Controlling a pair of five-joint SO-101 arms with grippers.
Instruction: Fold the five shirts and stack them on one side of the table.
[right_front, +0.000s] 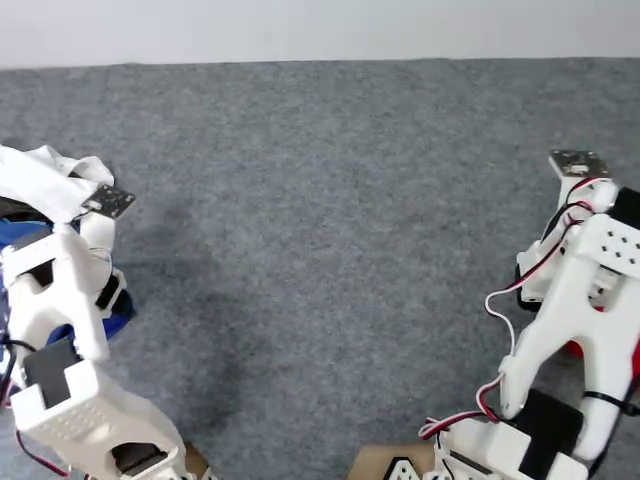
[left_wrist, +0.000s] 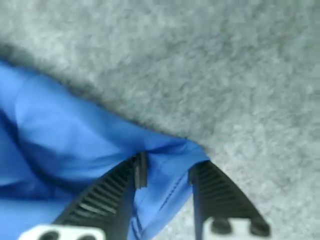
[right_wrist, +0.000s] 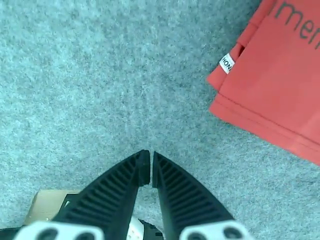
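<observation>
A blue shirt (left_wrist: 75, 145) lies rumpled on the grey carpet at the table's left edge, partly under the left arm (right_front: 60, 300). My left gripper (left_wrist: 167, 172) is open, its fingers straddling a corner of that blue cloth. A white shirt (right_front: 40, 178) is bunched at the far left, just beyond the blue shirt (right_front: 22, 232). A folded red shirt (right_wrist: 270, 85) lies flat beside my right gripper (right_wrist: 151, 162), which is shut on nothing well above bare carpet. In the high view the red shirt (right_front: 572, 350) peeks out under the right arm.
Grey carpet (right_front: 330, 220) covers the table between the two arms. A piece of brown cardboard (right_front: 375, 462) sits at the near edge by the right arm's base, and the cardboard (right_wrist: 47, 205) shows behind the right fingers.
</observation>
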